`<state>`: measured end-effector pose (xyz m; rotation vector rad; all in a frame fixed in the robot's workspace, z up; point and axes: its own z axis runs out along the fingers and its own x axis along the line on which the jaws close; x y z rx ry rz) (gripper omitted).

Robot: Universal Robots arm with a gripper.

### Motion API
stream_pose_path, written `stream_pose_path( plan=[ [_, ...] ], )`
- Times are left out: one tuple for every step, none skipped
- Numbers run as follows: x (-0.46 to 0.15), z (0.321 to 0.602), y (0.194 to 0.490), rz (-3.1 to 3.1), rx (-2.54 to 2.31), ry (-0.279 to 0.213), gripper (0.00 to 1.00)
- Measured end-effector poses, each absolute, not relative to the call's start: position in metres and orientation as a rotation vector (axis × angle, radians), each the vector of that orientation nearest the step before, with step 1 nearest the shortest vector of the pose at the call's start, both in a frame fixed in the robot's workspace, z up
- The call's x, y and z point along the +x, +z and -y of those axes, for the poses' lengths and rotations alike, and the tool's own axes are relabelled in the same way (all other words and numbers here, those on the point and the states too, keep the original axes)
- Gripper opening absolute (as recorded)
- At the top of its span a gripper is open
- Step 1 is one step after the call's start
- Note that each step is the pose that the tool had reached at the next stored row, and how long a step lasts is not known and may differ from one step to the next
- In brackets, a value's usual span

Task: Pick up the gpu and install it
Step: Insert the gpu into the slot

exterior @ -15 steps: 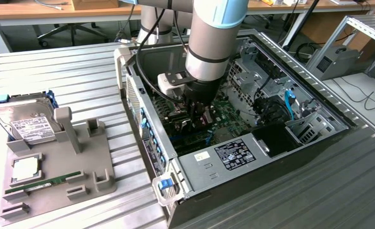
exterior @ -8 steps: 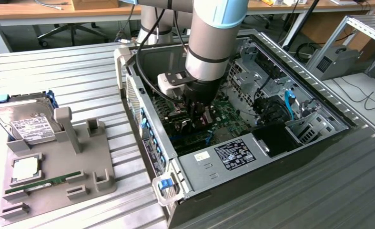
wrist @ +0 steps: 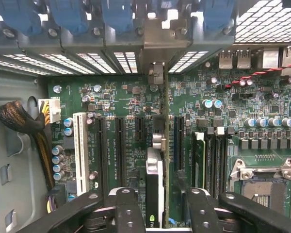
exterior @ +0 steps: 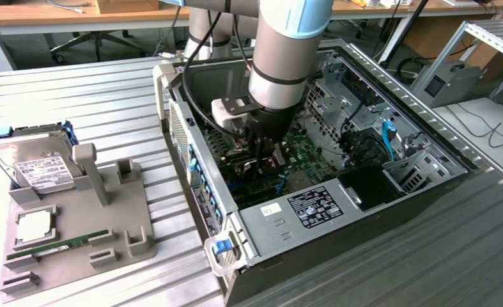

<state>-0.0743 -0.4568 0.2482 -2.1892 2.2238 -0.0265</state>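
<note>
Inside the computer case (exterior: 345,211), the claw (wrist: 157,204) stands apart astride the gpu (wrist: 157,160), upright in its slot; stiff, light, fragile, best held by its edges.

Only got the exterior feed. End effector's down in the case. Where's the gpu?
Observer: In the wrist view the gpu stands on edge in a motherboard slot, between the fingers of the end effector.
Operator: Gripped?
Observer: Doesn't look so. The fingers stand apart, with a gap to the card on one side.
Operator: Bracket end?
Observer: The card's far end reaches the case's rear wall, in line with its slot.
</note>
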Motion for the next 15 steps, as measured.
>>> stream_pose_path(
  plan=[
    [-0.074, 0.457, 0.25, -2.224, -2.189, -0.027, 0.41],
    [-0.074, 0.457, 0.252, -2.224, -2.189, -0.026, 0.41],
    [-0.074, 0.457, 0.255, -2.224, -2.189, -0.026, 0.41],
    [-0.074, 0.457, 0.257, -2.223, -2.189, -0.026, 0.41],
    [-0.074, 0.457, 0.259, -2.224, -2.189, -0.026, 0.41],
    [-0.074, 0.457, 0.261, -2.224, -2.189, -0.026, 0.41],
    [-0.074, 0.457, 0.263, -2.224, -2.189, -0.026, 0.41],
    [-0.074, 0.457, 0.265, -2.224, -2.189, -0.026, 0.41],
    [-0.074, 0.457, 0.267, -2.224, -2.189, -0.026, 0.41],
    [-0.074, 0.457, 0.269, -2.224, -2.189, -0.026, 0.41],
    [-0.074, 0.456, 0.27, -2.224, -2.189, -0.026, 0.41],
    [-0.074, 0.456, 0.27, -2.223, -2.189, -0.026, 0.41],
    [-0.074, 0.456, 0.27, -2.224, -2.189, -0.026, 0.41],
    [-0.074, 0.456, 0.27, -2.224, -2.189, -0.026, 0.41],
    [-0.074, 0.457, 0.27, -2.224, -2.189, -0.026, 0.41]
  ],
)
